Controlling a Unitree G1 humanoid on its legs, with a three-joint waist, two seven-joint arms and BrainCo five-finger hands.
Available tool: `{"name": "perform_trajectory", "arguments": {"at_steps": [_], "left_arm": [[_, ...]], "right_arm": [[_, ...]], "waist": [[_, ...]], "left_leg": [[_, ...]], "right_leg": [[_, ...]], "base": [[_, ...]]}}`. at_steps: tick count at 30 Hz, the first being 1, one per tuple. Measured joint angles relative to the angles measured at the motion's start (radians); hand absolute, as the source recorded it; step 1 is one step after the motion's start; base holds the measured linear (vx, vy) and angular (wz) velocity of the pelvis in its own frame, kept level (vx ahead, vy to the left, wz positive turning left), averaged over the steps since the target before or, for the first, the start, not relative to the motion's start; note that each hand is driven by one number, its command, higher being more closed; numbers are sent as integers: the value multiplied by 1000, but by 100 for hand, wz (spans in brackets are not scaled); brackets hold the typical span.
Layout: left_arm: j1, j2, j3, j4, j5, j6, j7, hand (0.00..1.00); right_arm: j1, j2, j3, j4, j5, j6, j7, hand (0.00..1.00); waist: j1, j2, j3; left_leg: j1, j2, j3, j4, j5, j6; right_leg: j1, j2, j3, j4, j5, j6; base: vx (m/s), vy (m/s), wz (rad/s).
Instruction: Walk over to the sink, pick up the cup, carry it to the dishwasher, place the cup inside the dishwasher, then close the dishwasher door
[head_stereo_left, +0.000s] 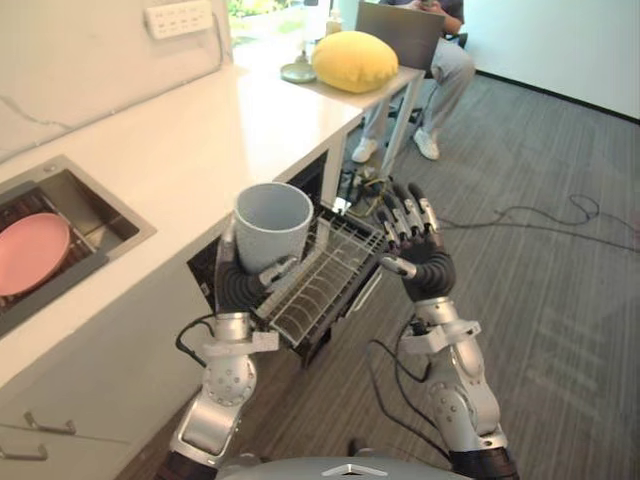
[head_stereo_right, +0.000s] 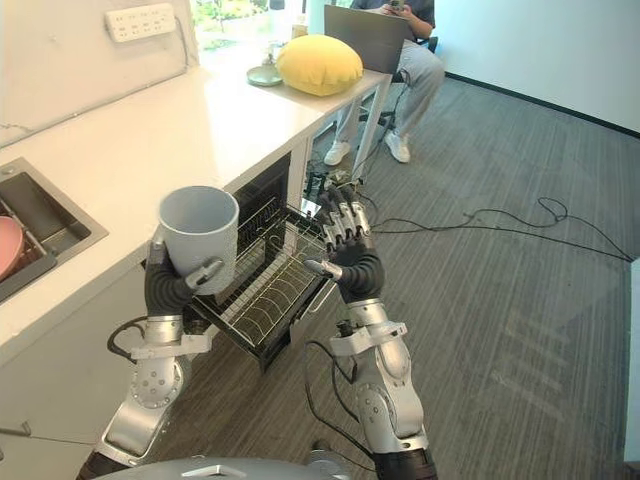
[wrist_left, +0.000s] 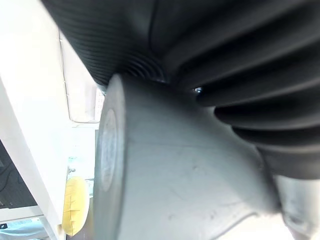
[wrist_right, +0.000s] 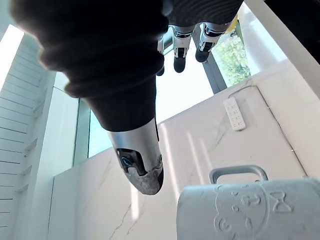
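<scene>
Gripping the grey cup (head_stereo_left: 272, 222) in the left hand (head_stereo_left: 238, 287) — fingers and thumb curled round its lower wall, mouth up — right over the near edge of the wire rack (head_stereo_left: 325, 285), pulled out from the dishwasher under the counter (head_stereo_left: 200, 130). Holding nothing in the right hand (head_stereo_left: 425, 262), raised just beside the rack's other side with fingers straight and loose. Plenty to watch from here. Gripped this low, could tip or slide out of the hand if knocked against the rack's rim wire on the way down. Could snag on the upright tines and end up leaning instead of seated. Could jolt the rack with that open right hand, so close alongside. And looking further on — might jam the door (head_stereo_right: 268, 352) if left standing too tall, or with the rack not pushed fully home.
</scene>
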Motion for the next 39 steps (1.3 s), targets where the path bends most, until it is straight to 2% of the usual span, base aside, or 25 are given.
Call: {"name": "perform_trajectory", "arguments": {"at_steps": [5,7,11,15,19,24,25,28,33,39], "left_arm": [[-49,0,-18,14,57,47,82,100],[-61,0,-27,43,111,72,110,100],[-66,1,-71,90,143,125,132,100],[-71,1,-100,130,160,153,136,100],[-80,1,-109,157,160,159,139,100],[-90,-1,-144,163,160,165,148,100],[-98,0,-146,164,161,166,148,100],[-109,-1,-150,164,161,170,148,100],[-110,0,-148,164,160,173,150,100],[-110,0,-148,164,161,178,151,100]], "right_arm": [[-25,-2,29,-2,70,24,0,0],[-31,-1,55,-2,80,39,-2,0],[-34,0,113,-2,80,63,-5,0],[-36,3,138,-1,80,65,-7,0],[-36,5,155,0,79,86,-12,0],[-37,0,176,2,54,104,-53,0],[-38,0,179,2,34,104,-62,0],[-40,-2,193,2,3,110,-89,0],[-67,-2,200,3,-31,149,-108,0],[-72,-3,216,3,-36,163,-140,0]], "waist": [[-6,-2,-8],[-6,-3,-20],[-3,-9,-26],[-6,-20,-38],[-11,-19,-40],[-18,-9,-66],[-18,-9,-67],[-19,-8,-74],[-19,-14,-82],[-18,-16,-94]], "left_leg": [[-1,1,6,-8,1,2],[2,-2,9,-19,6,8],[24,-11,13,-41,17,14],[32,-31,15,-91,51,19],[50,-40,21,-143,78,16],[82,-49,22,-233,130,3],[84,-48,22,-234,136,10],[85,-48,22,-234,140,9],[85,-49,21,-234,142,11],[84,-50,17,-240,145,11]], "right_leg": [[4,7,13,-31,35,-9],[2,7,19,-35,45,-10],[13,1,22,-36,52,-11],[-1,-9,23,-36,52,-11],[-6,-10,25,-35,50,-9],[-18,-3,24,-34,44,-1],[-16,-2,24,-34,44,-1],[-15,-1,24,-36,44,-1],[-14,-3,24,-36,45,0],[-13,-3,22,-35,45,0]], "base": [[20,17,-6],[-42,23,-3],[-59,19,-2],[-74,6,-1],[-85,-16,-3],[-47,-19,-1],[0,0,0],[0,0,0],[0,0,0],[-11,-2,1]]}}
